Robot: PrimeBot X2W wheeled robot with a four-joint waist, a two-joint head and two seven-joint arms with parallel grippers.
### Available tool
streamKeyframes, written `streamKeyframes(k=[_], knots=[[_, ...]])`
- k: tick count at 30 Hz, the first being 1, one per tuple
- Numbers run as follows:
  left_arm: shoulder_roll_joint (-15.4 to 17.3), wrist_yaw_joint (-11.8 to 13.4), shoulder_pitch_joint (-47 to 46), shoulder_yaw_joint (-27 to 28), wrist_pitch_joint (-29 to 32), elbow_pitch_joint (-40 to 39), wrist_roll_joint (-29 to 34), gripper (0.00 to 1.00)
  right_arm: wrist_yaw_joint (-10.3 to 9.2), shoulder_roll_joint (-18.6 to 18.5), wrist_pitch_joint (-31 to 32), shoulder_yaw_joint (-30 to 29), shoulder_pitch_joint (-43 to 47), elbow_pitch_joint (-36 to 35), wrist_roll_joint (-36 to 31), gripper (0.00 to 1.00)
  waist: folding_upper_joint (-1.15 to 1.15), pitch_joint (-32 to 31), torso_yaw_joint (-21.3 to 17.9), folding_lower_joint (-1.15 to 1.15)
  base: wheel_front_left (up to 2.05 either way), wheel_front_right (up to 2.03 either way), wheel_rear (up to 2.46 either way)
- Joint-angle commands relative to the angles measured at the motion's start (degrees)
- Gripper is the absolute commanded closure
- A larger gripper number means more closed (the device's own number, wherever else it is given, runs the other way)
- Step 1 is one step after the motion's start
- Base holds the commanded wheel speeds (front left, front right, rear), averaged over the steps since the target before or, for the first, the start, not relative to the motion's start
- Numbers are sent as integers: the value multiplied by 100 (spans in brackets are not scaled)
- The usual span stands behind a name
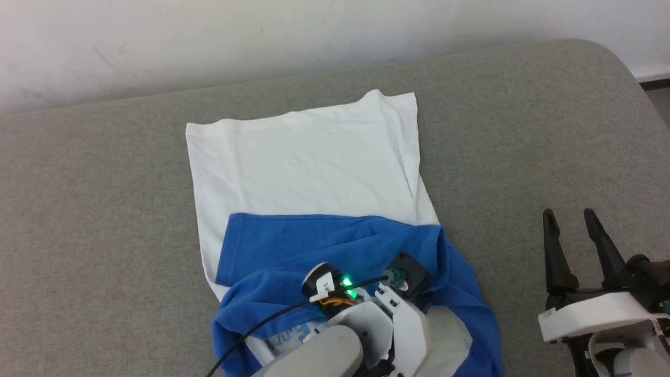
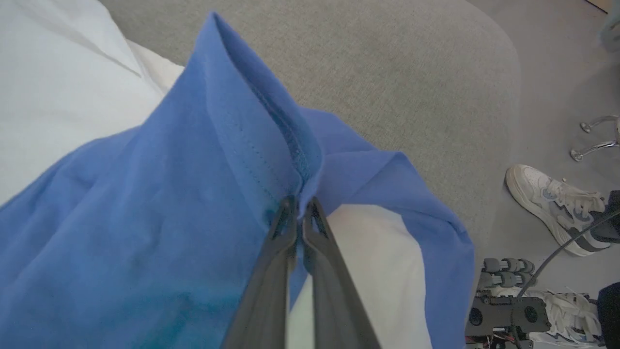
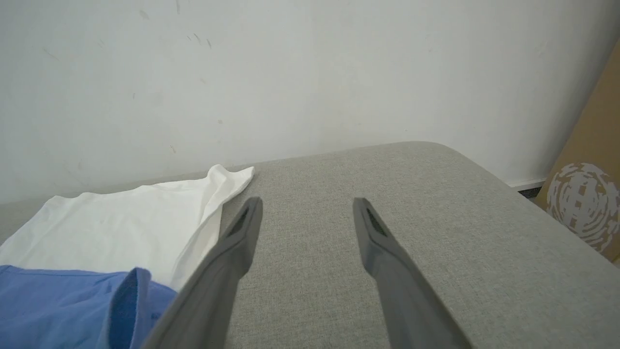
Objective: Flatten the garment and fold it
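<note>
Jaws of the left gripper are pressed together on a fold of blue cloth, pinched at a stitched seam of the garment. The garment is spread on the grey surface, about midway between its left and right edges. Its white body is laid flat toward the far edge, with the far right corner slightly turned up. The blue sleeves are bunched across it toward the near edge. Part of some blue lettering is seen on white cloth near the near edge, beside the left arm. The pinched fold is drawn up into a ridge above the white cloth under it.

Jaws of the right gripper are spread wide, and nothing is held between them. This gripper is held over bare surface toward the near right corner, well apart from the garment. A white shoe is seen on the floor beyond a rounded corner of the surface.
</note>
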Motion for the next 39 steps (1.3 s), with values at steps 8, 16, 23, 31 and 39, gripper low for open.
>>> streamKeyframes(k=[8,16,23,31,39], knots=[[-141,-244,32,-61,-723,417,-105,0,-12,18,-2,-34,-27,70,-20,0,0,-160,164,-1,0,0,0],[-104,-49,-164,457,-1521,-135,-306,0,-12,-73,197,-40,-8,-75,-121,0,0,-553,564,-1,0,0,0],[689,353,-104,1334,-2103,-605,-389,0,-12,-208,323,7,-54,-259,-120,0,0,-665,768,-1,0,0,0],[1841,1024,743,2573,-3018,-1039,-542,0,-12,-264,394,198,-246,-345,-116,0,0,-578,889,-1,0,0,0],[2035,1181,1683,3077,-3218,-1430,-772,0,-12,-394,479,408,-432,-146,-75,0,0,-357,1078,-1,0,0,0]])
